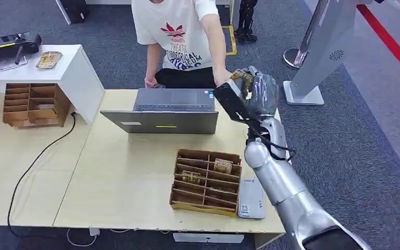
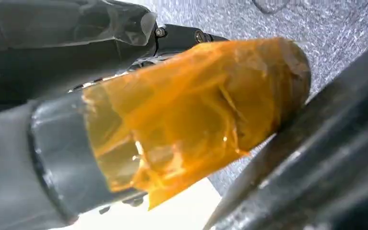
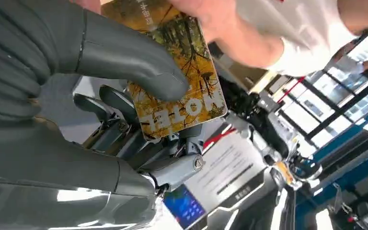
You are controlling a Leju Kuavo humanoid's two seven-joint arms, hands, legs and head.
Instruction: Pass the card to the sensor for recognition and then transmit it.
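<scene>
Card [image 3: 172, 72] pinched under my right hand [image 1: 252, 91], upper right of centre; my left hand's [image 2: 172, 124] state I cannot tell.
One person's hand [image 3: 220, 24] touches that one card; two divided trays [image 1: 205, 182] sit on tables.

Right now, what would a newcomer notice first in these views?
The robot's right hand, raised past the table's far right edge, holds a yellow autumn-leaf patterned card printed HOTEL, and a person's hand grips the card's other end. On the light wooden table stand a grey open laptop and a brown cardboard compartment tray holding more cards.
</scene>
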